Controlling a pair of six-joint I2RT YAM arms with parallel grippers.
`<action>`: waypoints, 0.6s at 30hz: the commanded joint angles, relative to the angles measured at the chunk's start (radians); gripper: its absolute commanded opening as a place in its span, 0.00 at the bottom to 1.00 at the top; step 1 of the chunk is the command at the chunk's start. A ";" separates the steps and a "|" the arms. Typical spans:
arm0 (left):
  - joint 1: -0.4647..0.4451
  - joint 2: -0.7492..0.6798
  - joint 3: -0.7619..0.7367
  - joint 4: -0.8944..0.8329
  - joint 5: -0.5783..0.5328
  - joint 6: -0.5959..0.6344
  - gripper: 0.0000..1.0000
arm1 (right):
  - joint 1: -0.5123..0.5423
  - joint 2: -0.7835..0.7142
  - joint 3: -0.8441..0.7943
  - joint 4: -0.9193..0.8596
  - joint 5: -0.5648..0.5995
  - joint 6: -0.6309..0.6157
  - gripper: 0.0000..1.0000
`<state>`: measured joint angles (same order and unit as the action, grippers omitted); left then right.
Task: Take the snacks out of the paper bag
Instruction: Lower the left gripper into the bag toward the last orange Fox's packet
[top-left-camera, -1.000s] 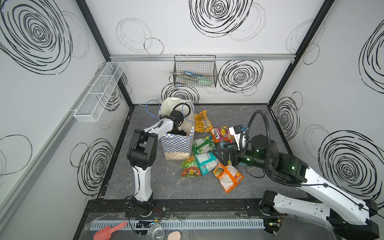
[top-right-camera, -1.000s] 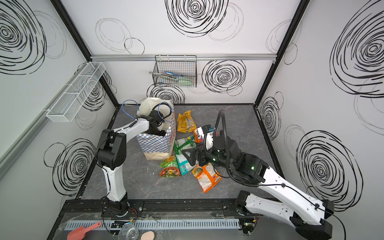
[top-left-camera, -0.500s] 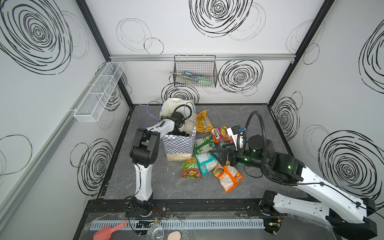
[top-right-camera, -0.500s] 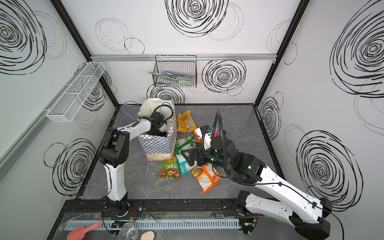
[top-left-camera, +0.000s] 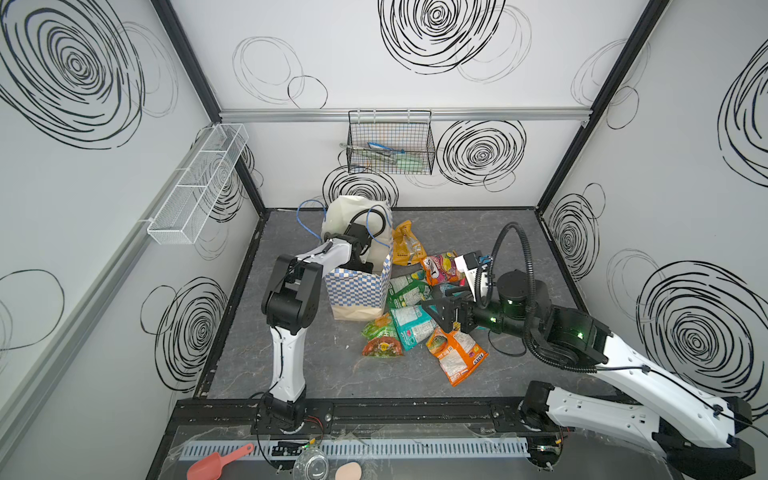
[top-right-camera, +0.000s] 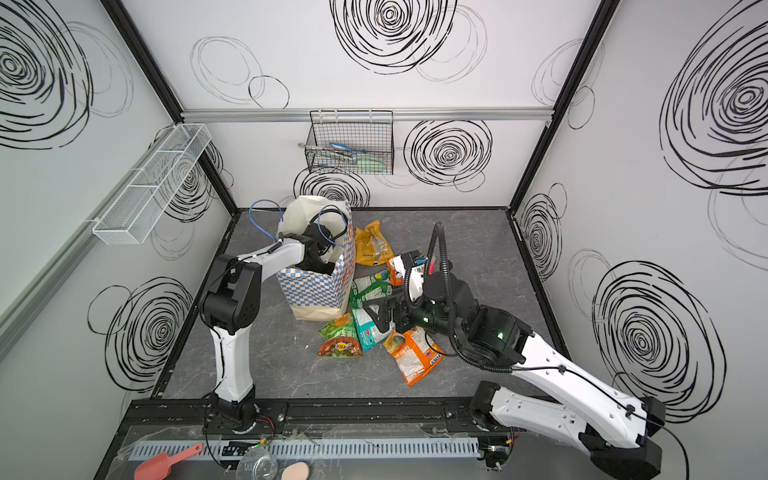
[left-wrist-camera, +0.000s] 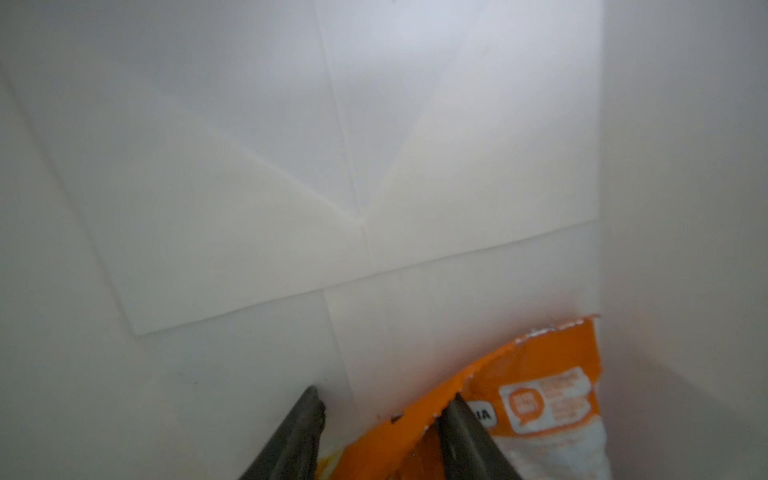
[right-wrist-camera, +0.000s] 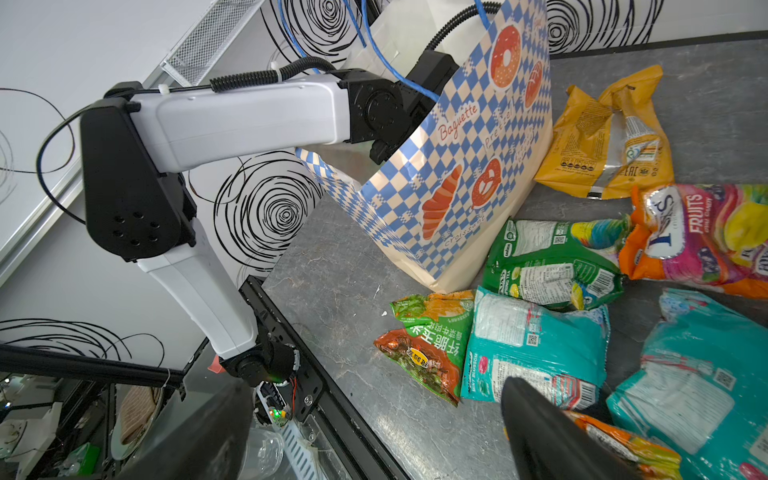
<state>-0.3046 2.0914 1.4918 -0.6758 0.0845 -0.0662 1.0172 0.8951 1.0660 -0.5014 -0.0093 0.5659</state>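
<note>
In both top views the paper bag stands upright at the back left of the table, with most of the snacks scattered just beside it. The left arm dips through its mouth, and a blue cord handle loops close by the wrist. On the way up that cord could snag and haul the light bag over.

In the left wrist view the left gripper straddles the torn top of an orange packet in the bag's corner. Whether it bites, I cannot tell. A thin-edge hold may slip.

In the right wrist view the right gripper hangs spread and empty over the loose packets, so nothing steadies the bag
</note>
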 joint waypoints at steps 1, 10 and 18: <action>-0.032 -0.003 -0.042 -0.024 0.033 0.003 0.39 | 0.010 0.012 0.001 0.015 0.013 0.011 0.97; -0.039 -0.175 -0.090 0.089 0.042 -0.010 0.24 | 0.015 0.067 0.009 0.042 0.002 0.021 0.97; -0.049 -0.251 -0.157 0.212 0.028 -0.047 0.63 | 0.018 0.105 0.014 0.064 -0.017 0.020 0.97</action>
<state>-0.3431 1.8488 1.3537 -0.5274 0.1181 -0.1020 1.0256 0.9977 1.0660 -0.4706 -0.0185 0.5793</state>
